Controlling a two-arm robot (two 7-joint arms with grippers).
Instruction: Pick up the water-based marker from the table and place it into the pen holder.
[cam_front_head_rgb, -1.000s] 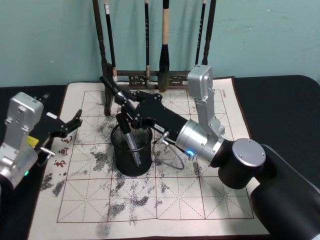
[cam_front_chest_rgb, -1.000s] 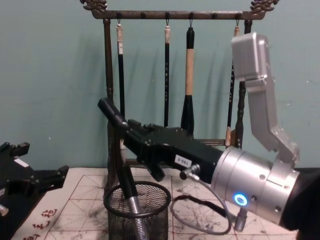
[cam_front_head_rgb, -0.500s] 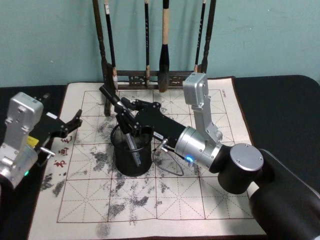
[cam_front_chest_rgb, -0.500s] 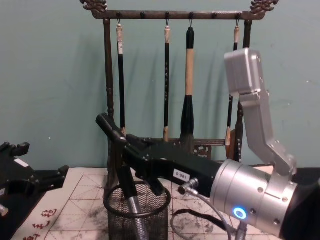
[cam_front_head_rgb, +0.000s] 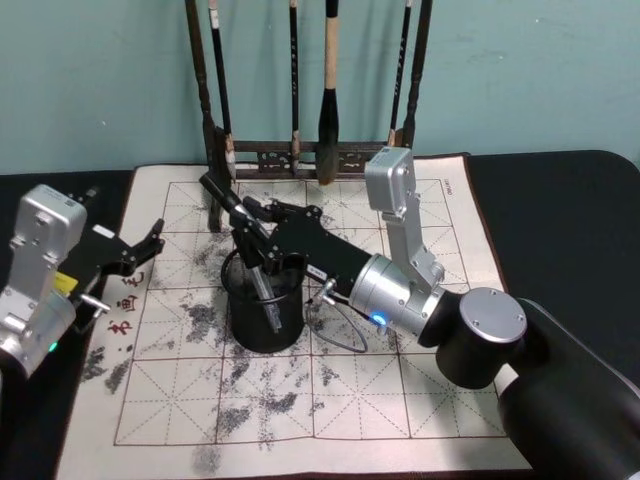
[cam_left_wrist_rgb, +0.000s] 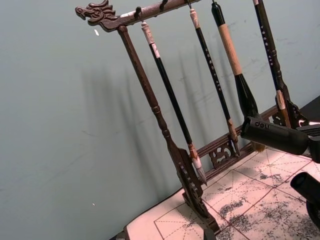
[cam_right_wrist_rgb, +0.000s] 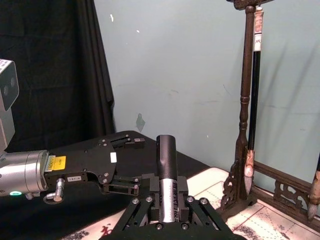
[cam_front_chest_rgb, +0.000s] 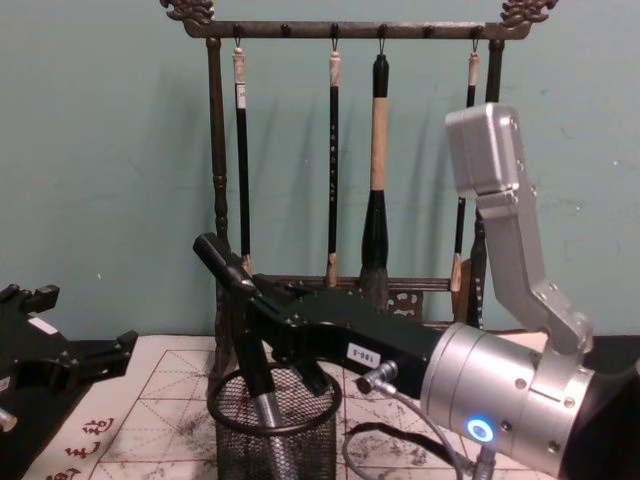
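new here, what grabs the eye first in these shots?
The right gripper reaches across the ink-stained grid mat, shut on the marker, which tilts with its lower end inside the black mesh pen holder left of the mat's middle. Behind, at the mat's far edge, stands the dark wooden brush rack with hanging brushes. The left gripper sits open, apart, at the mat's left edge.

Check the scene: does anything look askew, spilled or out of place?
The marker leans askew in the pen holder, held by the right gripper. Grey ink smudges blotch the mat. The left gripper waits open at the mat's left edge.
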